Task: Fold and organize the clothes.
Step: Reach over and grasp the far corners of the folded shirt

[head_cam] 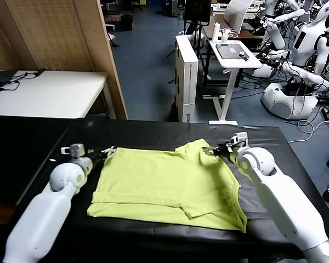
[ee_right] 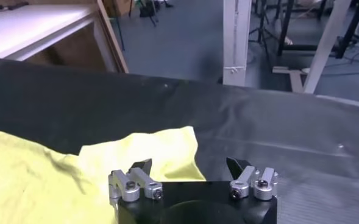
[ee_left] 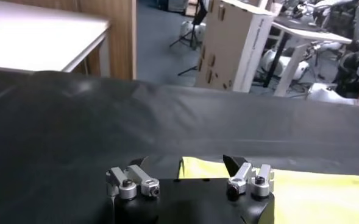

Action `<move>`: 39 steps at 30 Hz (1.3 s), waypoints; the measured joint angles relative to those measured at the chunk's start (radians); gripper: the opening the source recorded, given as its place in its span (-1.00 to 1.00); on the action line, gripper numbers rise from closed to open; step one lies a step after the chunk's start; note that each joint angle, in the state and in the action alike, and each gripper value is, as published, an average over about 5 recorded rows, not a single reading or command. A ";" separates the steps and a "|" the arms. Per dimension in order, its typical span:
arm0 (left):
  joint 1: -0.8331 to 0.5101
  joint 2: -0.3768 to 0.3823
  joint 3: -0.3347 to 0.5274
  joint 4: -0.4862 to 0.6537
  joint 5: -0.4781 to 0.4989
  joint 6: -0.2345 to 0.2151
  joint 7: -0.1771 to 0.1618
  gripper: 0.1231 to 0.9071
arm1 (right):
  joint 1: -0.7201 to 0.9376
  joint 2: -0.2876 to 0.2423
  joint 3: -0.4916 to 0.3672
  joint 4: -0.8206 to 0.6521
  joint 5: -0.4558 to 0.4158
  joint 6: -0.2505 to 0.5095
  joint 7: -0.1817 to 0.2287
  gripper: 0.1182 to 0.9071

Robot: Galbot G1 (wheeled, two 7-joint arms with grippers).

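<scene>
A black-covered worktop fills the foreground of a lab crowded with other robots, and the lime T-shirt lies flat across its middle, partly folded, its long axis running from the left side to the right. The left gripper hovers at the shirt's far left corner and the right gripper at its far right corner. Both have fingers spread and empty, the cloth just beneath and ahead of each, neither arm clearly nearer.

T-shirt matt cotton cloth; table cover black, faintly glossy.
</scene>
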 joint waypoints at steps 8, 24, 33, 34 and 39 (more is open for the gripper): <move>-0.016 -0.008 0.025 0.021 0.009 0.000 0.001 1.00 | 0.011 0.000 -0.006 -0.021 -0.006 0.000 -0.016 0.92; -0.003 -0.006 0.036 0.031 0.026 -0.006 0.017 -0.04 | 0.017 0.000 -0.015 -0.026 -0.010 0.002 -0.031 -0.88; 0.013 0.019 0.029 -0.029 -0.037 0.010 -0.009 -0.94 | -0.001 -0.007 0.013 0.006 -0.001 0.077 -0.024 -0.95; 0.018 0.025 0.025 -0.044 -0.047 0.013 -0.015 -0.94 | -0.006 -0.011 0.018 0.016 0.002 0.079 -0.023 -0.95; 0.056 0.062 -0.002 -0.140 -0.095 0.024 -0.043 -0.94 | -0.043 -0.039 0.044 0.081 0.017 0.078 -0.017 -0.95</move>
